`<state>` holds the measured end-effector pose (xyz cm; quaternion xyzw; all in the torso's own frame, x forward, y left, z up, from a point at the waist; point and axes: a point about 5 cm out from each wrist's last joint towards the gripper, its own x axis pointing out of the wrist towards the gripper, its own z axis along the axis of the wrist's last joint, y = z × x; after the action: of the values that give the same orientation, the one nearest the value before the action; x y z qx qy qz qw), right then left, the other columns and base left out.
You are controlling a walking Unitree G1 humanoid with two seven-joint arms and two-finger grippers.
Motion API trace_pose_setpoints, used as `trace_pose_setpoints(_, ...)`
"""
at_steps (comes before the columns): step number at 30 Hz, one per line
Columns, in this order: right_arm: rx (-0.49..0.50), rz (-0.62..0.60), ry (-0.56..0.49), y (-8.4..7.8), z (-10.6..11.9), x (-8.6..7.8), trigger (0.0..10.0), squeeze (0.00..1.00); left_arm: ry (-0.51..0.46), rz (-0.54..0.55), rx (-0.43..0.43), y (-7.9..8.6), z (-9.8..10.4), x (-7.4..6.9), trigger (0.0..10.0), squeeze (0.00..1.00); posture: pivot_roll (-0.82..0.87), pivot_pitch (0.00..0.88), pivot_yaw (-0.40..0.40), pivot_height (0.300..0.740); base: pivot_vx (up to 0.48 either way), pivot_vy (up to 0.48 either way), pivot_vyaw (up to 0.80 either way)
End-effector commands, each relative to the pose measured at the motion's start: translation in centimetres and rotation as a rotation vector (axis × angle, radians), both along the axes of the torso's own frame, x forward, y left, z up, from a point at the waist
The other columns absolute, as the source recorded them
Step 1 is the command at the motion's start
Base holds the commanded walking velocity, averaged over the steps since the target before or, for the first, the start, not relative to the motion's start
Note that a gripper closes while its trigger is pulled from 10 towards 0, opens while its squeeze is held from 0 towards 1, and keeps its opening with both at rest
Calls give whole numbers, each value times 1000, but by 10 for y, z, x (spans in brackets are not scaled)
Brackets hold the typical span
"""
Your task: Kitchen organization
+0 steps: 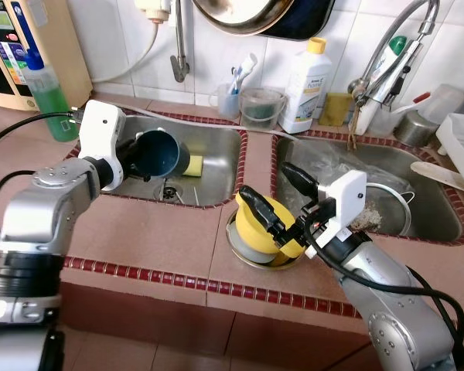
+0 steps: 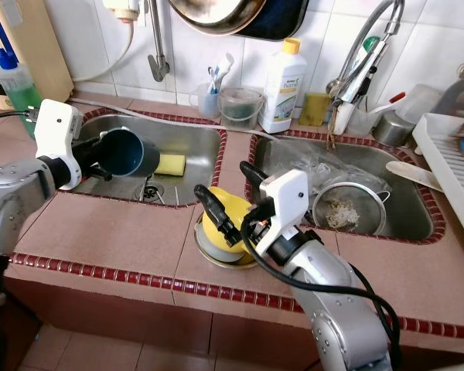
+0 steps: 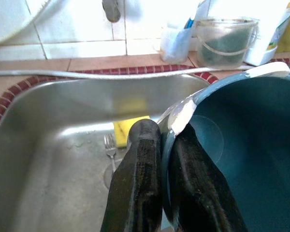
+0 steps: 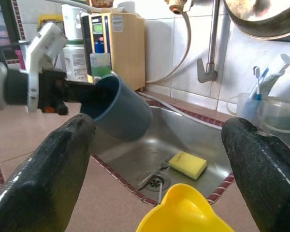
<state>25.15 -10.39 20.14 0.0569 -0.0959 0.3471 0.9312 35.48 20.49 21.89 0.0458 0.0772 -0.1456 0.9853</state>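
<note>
Two steel sinks [image 1: 216, 166] in tiled counter [image 1: 162, 239]

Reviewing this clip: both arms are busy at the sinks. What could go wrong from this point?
The left gripper pinches only the rim of the blue cup, tipped over the left sink; it could slip and drop onto the fork. The right gripper hovers above the yellow jug with fingers open; lowering off-centre might knock it off the counter edge.

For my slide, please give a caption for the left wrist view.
Left tool grips the blue cup's rim above the sink.
</note>
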Motion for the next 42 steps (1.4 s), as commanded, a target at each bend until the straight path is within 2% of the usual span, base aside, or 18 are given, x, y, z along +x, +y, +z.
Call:
trace_pose_setpoints(1, 27, 7, -17, -2, 9, -5, 10000, 0, -62, 17, 8, -1, 9, 4, 10000, 0, -129, 102, -47, 740, 0, 0, 0)
trace_pose_setpoints(4, 48, 21, -3, -1, 13, -11, 10000, 0, -49, 30, -37, -2, 1, 9, 10000, 0, -137, 138, -49, 740, 0, 0, 0)
trace_pose_setpoints(11, 41, 19, 35, -3, 12, -21, 10000, 0, -48, 25, -27, -3, -12, 20, 10000, 0, -152, 181, -46, 740, 0, 0, 0)
trace_pose_setpoints(13, 32, -6, 56, -8, 11, -27, 10000, 0, -56, 15, -2, -5, -15, 26, 10000, 0, -174, 210, -40, 740, 0, 0, 0)
trace_pose_setpoints(25, 36, -71, 94, -17, 12, -42, 10000, 0, -83, -40, 24, -15, -10, 40, 10000, 0, -213, 259, -18, 740, 0, 0, 0)
trace_pose_setpoints(35, 37, -100, 111, -21, 13, -48, 10000, 0, -89, -112, 55, -20, -5, 47, 10000, 0, -222, 273, -9, 740, 0, 0, 0)
trace_pose_setpoints(36, 37, -102, 111, -21, 13, -48, 10000, 0, -89, -112, 51, -20, -4, 47, 10000, 400, -222, 273, -9, 740, 0, 0, 0)
trace_pose_setpoints(37, 38, -104, 113, -22, 13, -48, 10000, 0, -88, -114, 38, -19, -4, 48, 10000, 969, -222, 272, -8, 740, 0, 0, 0)
trace_pose_setpoints(39, 38, -107, 114, -22, 14, -48, 10000, 0, -86, -125, 10, -19, -2, 48, 10000, 1000, -220, 272, -7, 740, 0, 0, 0)
trace_pose_setpoints(42, 41, -108, 112, -22, 14, -47, 10000, 0, -90, -122, 27, -18, 0, 49, 10000, 1000, -219, 271, -6, 740, 0, 0, 0)
